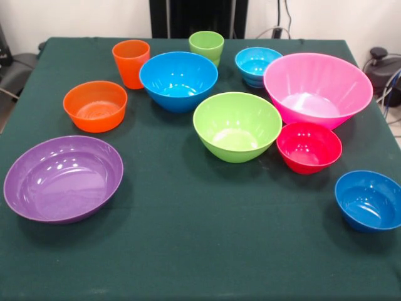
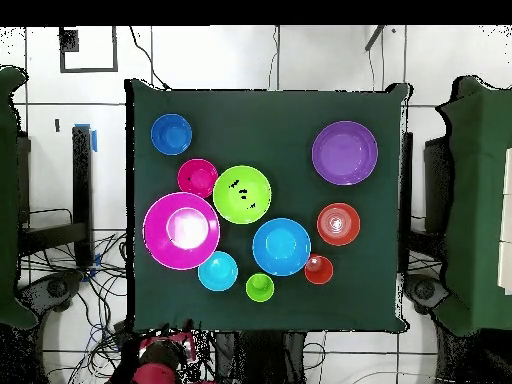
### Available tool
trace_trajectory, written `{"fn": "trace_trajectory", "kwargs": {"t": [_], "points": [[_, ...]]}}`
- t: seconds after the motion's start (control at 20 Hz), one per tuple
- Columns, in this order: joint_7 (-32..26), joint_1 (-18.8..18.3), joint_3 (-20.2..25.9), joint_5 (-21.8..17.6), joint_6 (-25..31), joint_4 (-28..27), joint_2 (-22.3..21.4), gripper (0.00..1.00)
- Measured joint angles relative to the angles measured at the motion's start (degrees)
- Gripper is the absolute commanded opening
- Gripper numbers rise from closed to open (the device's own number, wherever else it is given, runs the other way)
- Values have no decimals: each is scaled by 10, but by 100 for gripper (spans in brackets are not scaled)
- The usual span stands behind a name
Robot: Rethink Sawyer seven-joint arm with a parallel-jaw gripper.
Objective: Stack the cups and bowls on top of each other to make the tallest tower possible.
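All the pieces stand apart and upright on the table, none stacked. The orange cup (image 1: 131, 63) (image 2: 318, 269) and the light green cup (image 1: 206, 47) (image 2: 260, 288) stand at the robot's side. Between them sits the large blue bowl (image 1: 178, 81) (image 2: 281, 246). Around it are the pink bowl (image 1: 316, 88) (image 2: 181, 230), lime bowl (image 1: 237, 125) (image 2: 241, 194), red bowl (image 1: 309, 147) (image 2: 197, 178), orange bowl (image 1: 95, 105) (image 2: 338, 224), purple bowl (image 1: 62, 179) (image 2: 344, 153) and two small blue bowls (image 1: 257, 66) (image 1: 368, 200). The gripper shows at the table's edge in the overhead view.
A dark green cloth covers the table (image 1: 188, 251) (image 2: 270, 120). In the overhead view a piece of the red arm (image 2: 155, 358) lies beyond the table's edge by the base. Cables trail on the floor beside it.
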Motion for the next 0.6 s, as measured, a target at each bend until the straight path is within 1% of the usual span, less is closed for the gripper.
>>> {"fn": "trace_trajectory", "kwargs": {"t": [0.25,0.6], "points": [[0,11,0,0,0,0,-20,100],[0,48,0,0,15,1,-51,100]]}}
